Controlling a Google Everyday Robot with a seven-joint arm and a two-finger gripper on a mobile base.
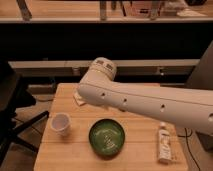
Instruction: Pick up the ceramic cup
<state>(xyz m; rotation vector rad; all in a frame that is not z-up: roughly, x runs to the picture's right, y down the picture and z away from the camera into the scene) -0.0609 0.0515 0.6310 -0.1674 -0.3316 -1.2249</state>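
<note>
Cup [60,123] upright near left edge of tabletop [70,155], beside bowl [107,137]. Gripper [78,99] mostly hidden behind arm [145,102] toward far left corner, apart from cup; open or closed, cannot tell.

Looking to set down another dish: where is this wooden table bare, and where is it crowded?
Bare wood lies on the table in front of the white cup, and between the green bowl and the bottle. The robot arm overhangs the back half. The gripper is not in view.
</note>
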